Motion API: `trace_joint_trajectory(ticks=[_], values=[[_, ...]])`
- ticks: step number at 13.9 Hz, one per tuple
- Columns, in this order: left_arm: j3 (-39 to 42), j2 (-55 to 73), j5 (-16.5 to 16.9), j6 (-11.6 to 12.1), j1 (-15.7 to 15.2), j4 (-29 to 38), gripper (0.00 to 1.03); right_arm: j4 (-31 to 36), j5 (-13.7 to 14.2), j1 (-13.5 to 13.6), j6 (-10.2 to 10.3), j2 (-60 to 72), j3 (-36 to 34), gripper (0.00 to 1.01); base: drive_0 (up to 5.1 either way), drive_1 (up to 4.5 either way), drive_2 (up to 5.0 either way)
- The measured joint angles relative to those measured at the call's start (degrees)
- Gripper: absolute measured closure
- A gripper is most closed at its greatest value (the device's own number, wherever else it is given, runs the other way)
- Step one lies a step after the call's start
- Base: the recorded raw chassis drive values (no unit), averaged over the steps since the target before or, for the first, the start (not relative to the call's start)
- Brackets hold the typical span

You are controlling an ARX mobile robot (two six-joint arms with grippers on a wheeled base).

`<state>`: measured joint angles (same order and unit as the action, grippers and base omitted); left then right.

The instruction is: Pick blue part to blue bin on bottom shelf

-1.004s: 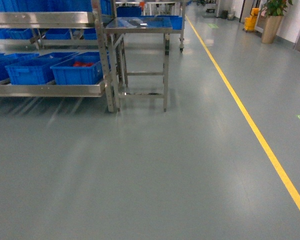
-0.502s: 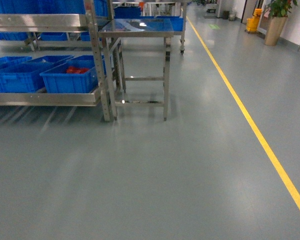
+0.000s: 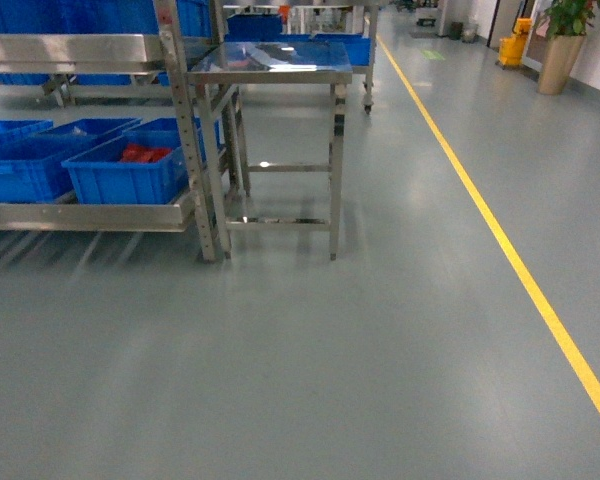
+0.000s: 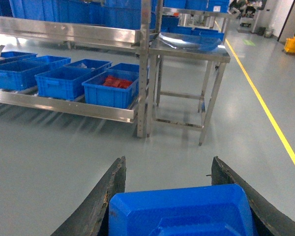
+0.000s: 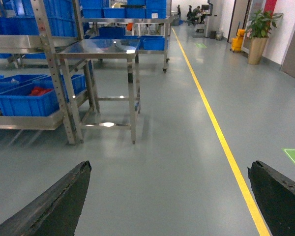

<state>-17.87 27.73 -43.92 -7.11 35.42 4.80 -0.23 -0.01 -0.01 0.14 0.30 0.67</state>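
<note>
While between left gripper (image 4: 172, 196) fingers, blue part (image 4: 179, 214).

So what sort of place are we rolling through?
Probably a factory or warehouse floor: stainless-steel flow racks holding blue plastic crates, a square steel work table, and a yellow aisle line painted on grey flooring.

The head camera looks forward and slanting down over the floor (image 3: 380, 350) toward the steel table (image 3: 270, 60) and the bottom shelf (image 3: 90, 215), both well ahead. Each wrist camera sits low, facing forward between its own gripper fingers. All three views share the table, the shelf rack and the yellow floor line (image 3: 500, 250).
</note>
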Motion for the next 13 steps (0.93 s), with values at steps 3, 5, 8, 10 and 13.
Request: trace_joint_trajectory(ticks=[3,5,8,10,13], values=[[0.0,0.0,0.0,0.0,0.0,-0.1,0.59,-0.1,0.0,0.0,0.0,0.0,0.0,0.03,0.0,4.18,-4.2],[0.0,0.0,0.0,0.0,0.0,-0.1,0.59,-0.2,0.0,0.0,0.0,0.0,0.0,0.03,0.0,4.13,-4.2],[0.0,0.0,0.0,0.0,0.0,0.0,0.59,-0.1,0.0,0.0,0.0,0.0,0.0,0.03,0.0,4.19,-4.2],[0.0,0.0,0.0,0.0,0.0,-0.1,0.59,0.0,0.0,0.0,0.0,0.0,0.0,0.03,0.0,4.2,-4.2],[0.0,0.0,0.0,0.0,0.0,0.0,0.59,0.0,0.0,0.0,0.0,0.0,0.0,0.03,-0.1,4.12,-4.2]])
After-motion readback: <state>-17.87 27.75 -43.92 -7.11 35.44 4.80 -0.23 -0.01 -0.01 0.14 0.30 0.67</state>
